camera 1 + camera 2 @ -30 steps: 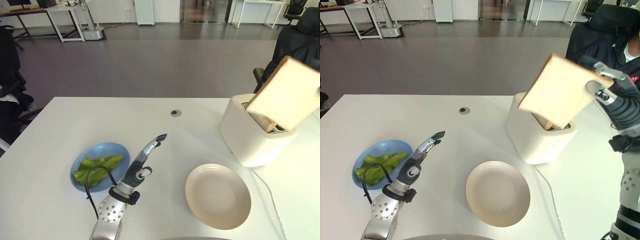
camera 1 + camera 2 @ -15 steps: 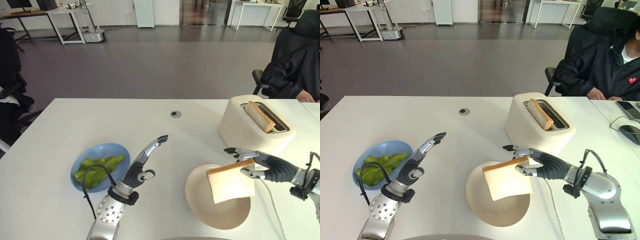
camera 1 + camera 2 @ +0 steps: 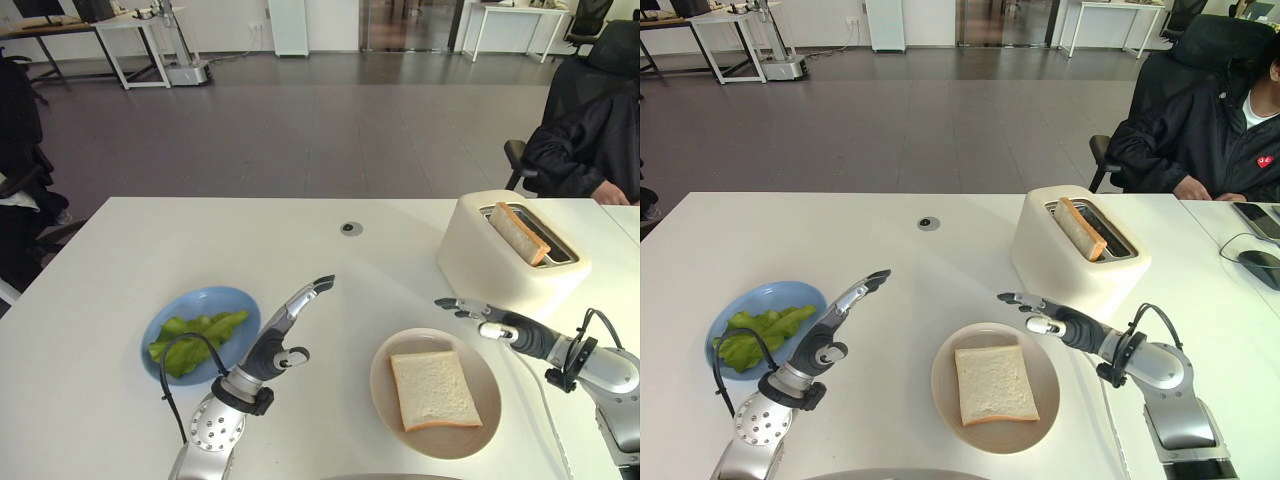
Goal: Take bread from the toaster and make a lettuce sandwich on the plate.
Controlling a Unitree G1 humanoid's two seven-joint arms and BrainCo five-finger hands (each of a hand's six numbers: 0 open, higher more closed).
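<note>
On the cream plate [image 3: 381, 368], near the front edge of the table [image 3: 120, 250], one slice of bread [image 3: 434, 390] lies flat and fills most of the dish. It lies well for the base of the sandwich, with its whole top face free for the lettuce.

Just past the plate's far right rim is the right hand [image 3: 488, 323]. Its fingers are stretched out and it holds nothing. It sits between the plate and the toaster [image 3: 500, 275], so it is well placed to go for the second slice [image 3: 518, 233]. That slice stands on edge in the slot with its top well clear, which leaves room to pinch it.

To the left, the lettuce [image 3: 195, 335] lies loose on a blue plate [image 3: 215, 294], apart from the cream one. The left hand [image 3: 285, 325] is between the two plates, just beside the blue one. Its fingers are straight, point away from the robot, and grasp nothing. The leaves seem to be its job, as the nearer hand. The likely next step is laying the lettuce on the bread.
</note>
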